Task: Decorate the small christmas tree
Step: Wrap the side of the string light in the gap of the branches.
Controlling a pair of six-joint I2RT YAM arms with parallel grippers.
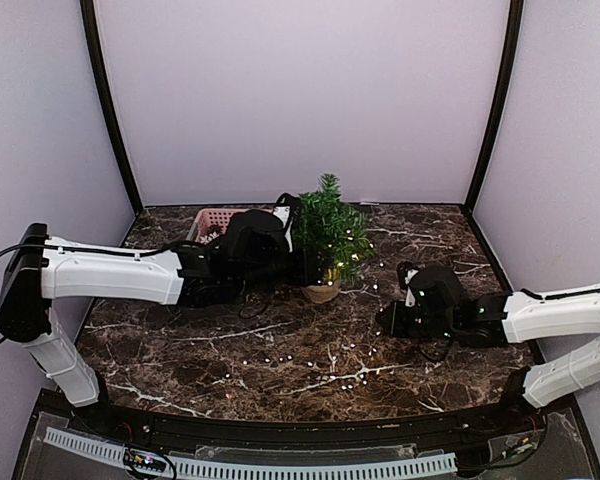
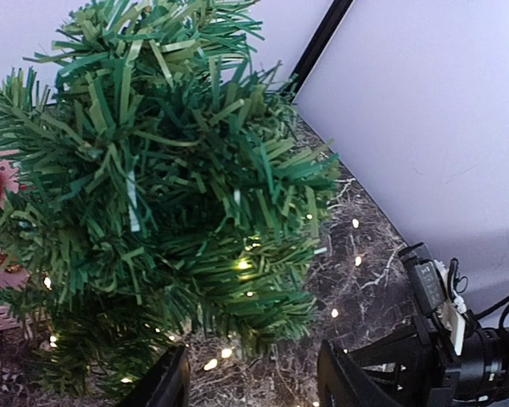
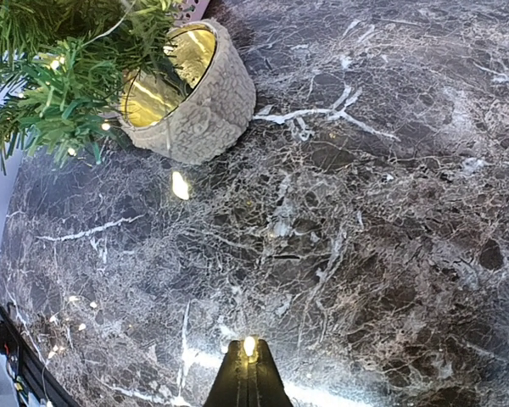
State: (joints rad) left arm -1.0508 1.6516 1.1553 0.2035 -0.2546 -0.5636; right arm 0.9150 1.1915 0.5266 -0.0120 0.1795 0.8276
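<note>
A lab booth: plain lilac panels enclose a marble-patterned table.

Left arm stretches forward with left fingers parted; right fingers pressed together.

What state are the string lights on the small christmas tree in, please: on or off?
On. Bulbs of the string lights glow warm yellow in the branches of the small christmas tree.
</note>
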